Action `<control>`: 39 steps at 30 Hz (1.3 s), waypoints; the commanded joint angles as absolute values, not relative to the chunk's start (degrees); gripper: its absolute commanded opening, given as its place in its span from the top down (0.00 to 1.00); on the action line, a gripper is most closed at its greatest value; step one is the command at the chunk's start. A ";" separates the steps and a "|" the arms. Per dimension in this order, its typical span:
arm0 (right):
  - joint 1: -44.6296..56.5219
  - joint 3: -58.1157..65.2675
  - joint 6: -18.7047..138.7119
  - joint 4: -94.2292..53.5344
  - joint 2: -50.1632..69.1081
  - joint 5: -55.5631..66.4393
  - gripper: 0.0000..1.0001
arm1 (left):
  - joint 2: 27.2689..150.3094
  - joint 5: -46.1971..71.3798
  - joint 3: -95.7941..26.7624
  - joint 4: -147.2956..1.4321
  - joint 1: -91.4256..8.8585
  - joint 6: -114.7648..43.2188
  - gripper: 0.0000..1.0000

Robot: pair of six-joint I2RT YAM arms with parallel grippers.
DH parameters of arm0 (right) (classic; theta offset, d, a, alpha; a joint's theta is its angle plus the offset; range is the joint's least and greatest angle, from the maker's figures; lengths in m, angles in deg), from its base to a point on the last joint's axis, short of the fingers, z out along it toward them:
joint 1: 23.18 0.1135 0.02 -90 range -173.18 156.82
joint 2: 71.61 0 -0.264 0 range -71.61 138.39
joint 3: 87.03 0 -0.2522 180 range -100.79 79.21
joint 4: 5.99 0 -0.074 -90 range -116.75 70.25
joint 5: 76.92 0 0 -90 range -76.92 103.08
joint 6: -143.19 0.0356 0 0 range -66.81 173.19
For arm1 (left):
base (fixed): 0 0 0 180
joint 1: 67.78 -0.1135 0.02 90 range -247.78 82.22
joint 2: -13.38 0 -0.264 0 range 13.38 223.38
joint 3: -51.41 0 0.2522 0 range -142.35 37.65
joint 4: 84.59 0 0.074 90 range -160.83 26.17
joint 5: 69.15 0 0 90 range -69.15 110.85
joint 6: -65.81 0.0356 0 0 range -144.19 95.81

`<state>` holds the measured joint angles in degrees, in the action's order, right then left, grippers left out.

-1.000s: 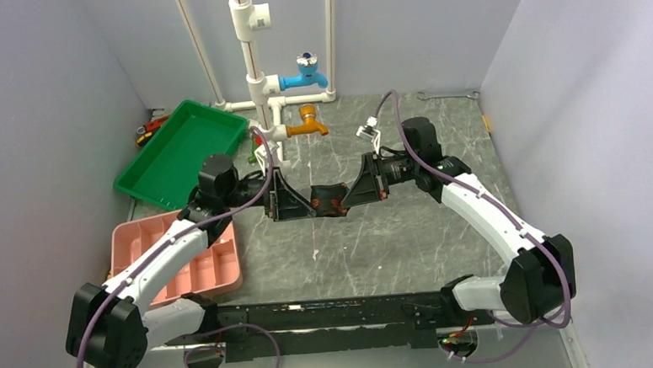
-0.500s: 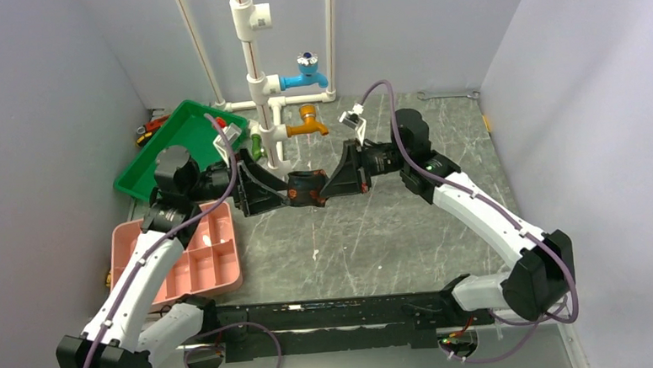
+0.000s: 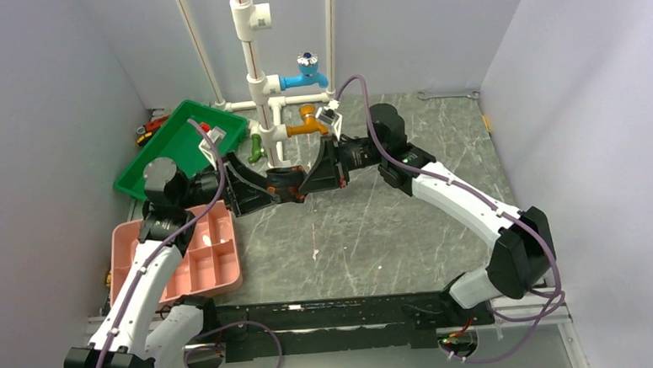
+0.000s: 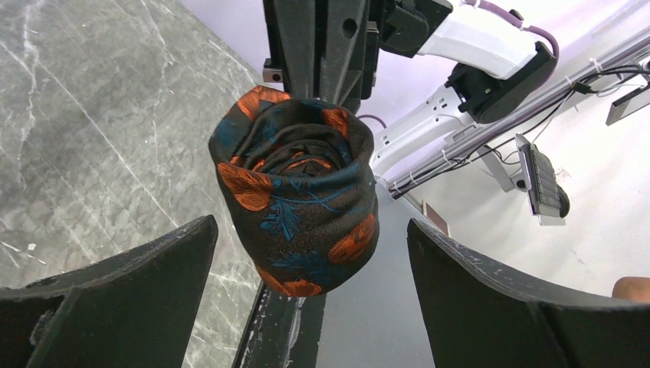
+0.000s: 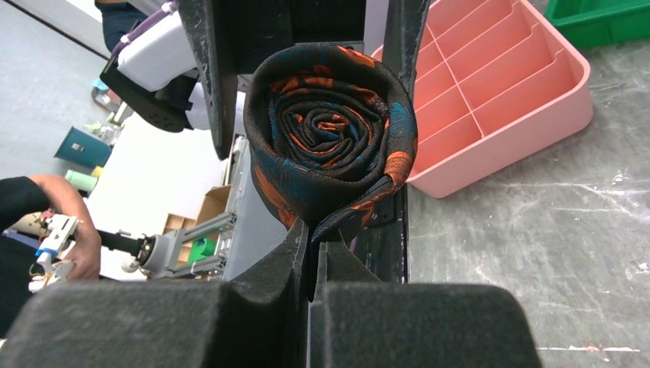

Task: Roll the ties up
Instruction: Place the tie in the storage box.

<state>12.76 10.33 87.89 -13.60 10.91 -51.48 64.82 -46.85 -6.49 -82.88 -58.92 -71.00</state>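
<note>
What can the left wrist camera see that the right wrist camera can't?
Only the left wrist view shows the right arm, its white links stretching away behind the rolled tie. Only the right wrist view shows the pink tray, a corner of the green tray, and the spot where the right fingers pinch shut on the tie's edge. Both show the rolled tie, the grey table, and the left fingers spread wide on either side of the roll, not gripping it.

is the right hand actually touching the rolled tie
Touching. The right wrist view shows the right hand shut on the outer flap of the rolled tie, with no gap.
</note>
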 commanded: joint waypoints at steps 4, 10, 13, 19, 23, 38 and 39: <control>14.17 6.04 89.60 -7.26 13.18 -51.31 1.00 | 63.25 -48.18 -3.84 -92.65 -59.17 -77.78 0.01; 15.14 5.05 88.49 -8.16 14.12 -51.04 1.00 | 64.06 -45.90 -3.17 -94.98 -59.46 -80.22 0.01; 15.28 4.45 88.25 -8.68 14.62 -50.84 1.00 | 64.53 -45.31 -3.00 -96.22 -59.69 -81.45 0.03; 15.64 3.81 88.28 -8.70 15.23 -50.93 1.00 | 64.82 -43.77 -3.05 -93.84 -59.70 -79.69 0.06; 15.85 3.71 88.08 -9.01 15.33 -51.14 1.00 | 64.92 -42.77 -3.37 -93.24 -59.77 -79.52 0.11; 15.95 3.10 86.06 -11.64 15.60 -49.21 1.00 | 65.97 -41.92 -2.64 -92.45 -59.79 -81.00 0.15; 15.93 3.02 85.99 -11.78 15.66 -49.23 1.00 | 66.14 -42.10 -2.61 -92.90 -59.79 -81.12 0.20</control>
